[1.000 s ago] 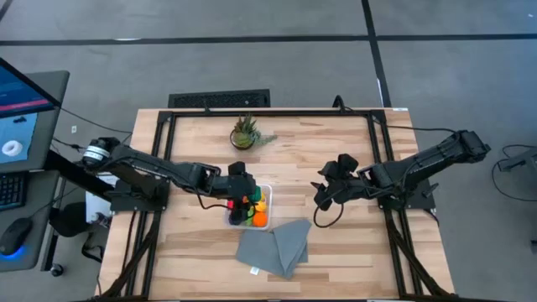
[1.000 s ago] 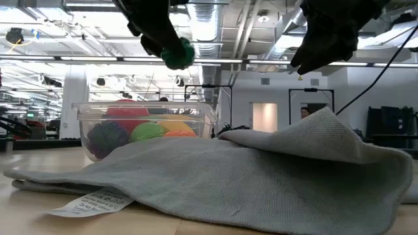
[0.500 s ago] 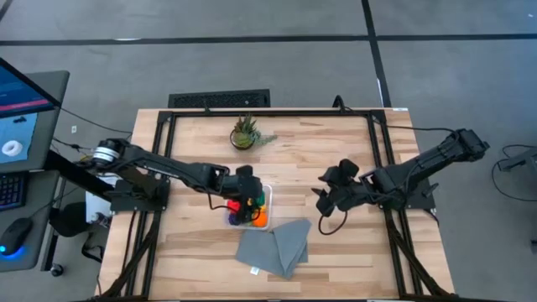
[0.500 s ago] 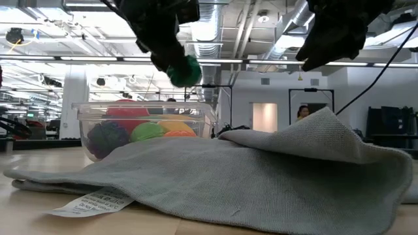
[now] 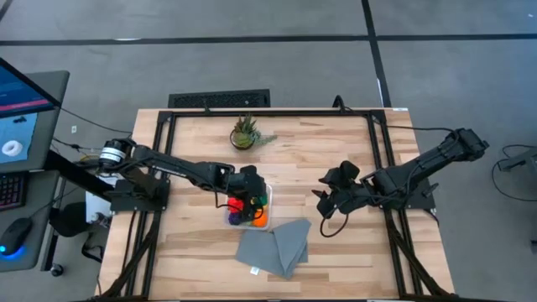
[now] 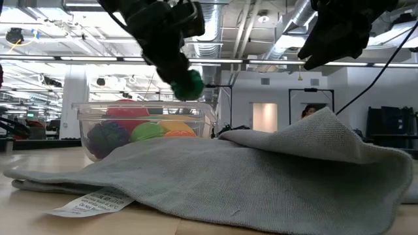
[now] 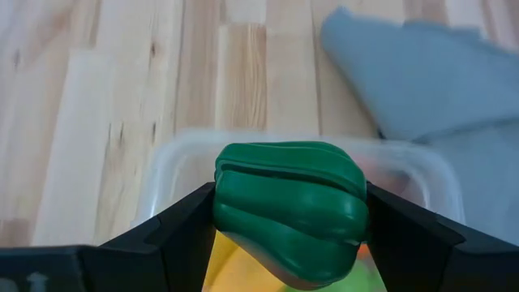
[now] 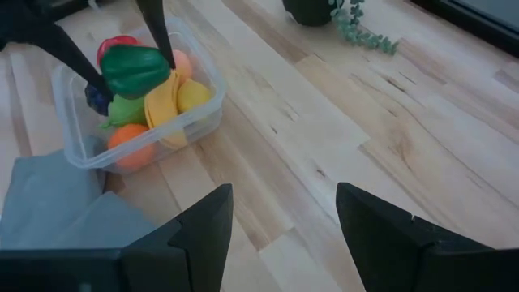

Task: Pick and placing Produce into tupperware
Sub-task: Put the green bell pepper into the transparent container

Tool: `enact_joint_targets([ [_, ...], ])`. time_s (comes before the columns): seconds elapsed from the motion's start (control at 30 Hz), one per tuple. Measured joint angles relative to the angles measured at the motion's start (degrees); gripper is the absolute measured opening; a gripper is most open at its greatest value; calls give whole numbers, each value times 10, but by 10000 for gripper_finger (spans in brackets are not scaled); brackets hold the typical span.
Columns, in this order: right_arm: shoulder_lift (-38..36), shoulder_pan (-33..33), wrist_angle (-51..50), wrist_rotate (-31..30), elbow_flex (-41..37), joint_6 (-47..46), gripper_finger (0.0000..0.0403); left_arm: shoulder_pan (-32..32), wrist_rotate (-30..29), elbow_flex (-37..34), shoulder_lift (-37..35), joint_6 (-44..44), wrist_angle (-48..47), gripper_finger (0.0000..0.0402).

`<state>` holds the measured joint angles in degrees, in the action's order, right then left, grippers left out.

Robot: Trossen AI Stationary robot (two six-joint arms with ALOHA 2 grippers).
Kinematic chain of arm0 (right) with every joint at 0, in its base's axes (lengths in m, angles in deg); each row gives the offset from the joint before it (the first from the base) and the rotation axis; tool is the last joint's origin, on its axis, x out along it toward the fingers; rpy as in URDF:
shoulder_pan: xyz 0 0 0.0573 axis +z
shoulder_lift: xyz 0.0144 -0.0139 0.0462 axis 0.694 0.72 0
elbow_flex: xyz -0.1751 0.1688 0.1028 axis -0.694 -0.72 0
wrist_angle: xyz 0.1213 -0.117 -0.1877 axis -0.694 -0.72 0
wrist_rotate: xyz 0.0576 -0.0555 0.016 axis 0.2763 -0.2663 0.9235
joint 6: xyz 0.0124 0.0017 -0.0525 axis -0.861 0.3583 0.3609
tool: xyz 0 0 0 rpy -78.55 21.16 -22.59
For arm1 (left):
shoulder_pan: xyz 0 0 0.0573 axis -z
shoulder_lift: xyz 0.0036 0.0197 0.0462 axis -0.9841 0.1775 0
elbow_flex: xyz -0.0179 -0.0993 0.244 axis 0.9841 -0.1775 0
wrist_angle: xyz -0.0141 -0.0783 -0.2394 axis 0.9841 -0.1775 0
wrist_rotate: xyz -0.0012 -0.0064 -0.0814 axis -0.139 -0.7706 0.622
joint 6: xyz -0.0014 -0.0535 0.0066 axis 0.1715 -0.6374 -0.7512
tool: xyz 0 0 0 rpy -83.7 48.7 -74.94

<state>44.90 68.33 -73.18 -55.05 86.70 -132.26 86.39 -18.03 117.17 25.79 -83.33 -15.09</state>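
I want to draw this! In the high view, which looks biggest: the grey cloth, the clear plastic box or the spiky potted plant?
1. Folded grey cloth, the largest.
2. Clear square plastic tupperware, partly hidden under the left gripper.
3. Spiky green potted plant, the smallest.

A folded grey cloth [image 5: 273, 247] with a white tag [image 6: 91, 202] lies on the light wooden table [image 5: 201, 252] toward six o'clock in the overhead picture, its near fold humped up. A small spiky green potted plant [image 5: 244, 132] stands toward twelve o'clock, a trailing sprig [image 8: 366, 34] lying on the boards beside it. Off the table at nine o'clock sit a lit computer screen [image 5: 18, 109], a dark keyboard [image 5: 12, 190] and a mouse [image 5: 16, 235]. At level height, a person [image 6: 309, 111], possibly standing, shows far off in the room.
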Motion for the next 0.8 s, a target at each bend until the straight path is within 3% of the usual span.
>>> enact_joint_targets([
  [0.8,0,0,-4,0,0,0,245,-21,39,0,25,2,20,259],
])
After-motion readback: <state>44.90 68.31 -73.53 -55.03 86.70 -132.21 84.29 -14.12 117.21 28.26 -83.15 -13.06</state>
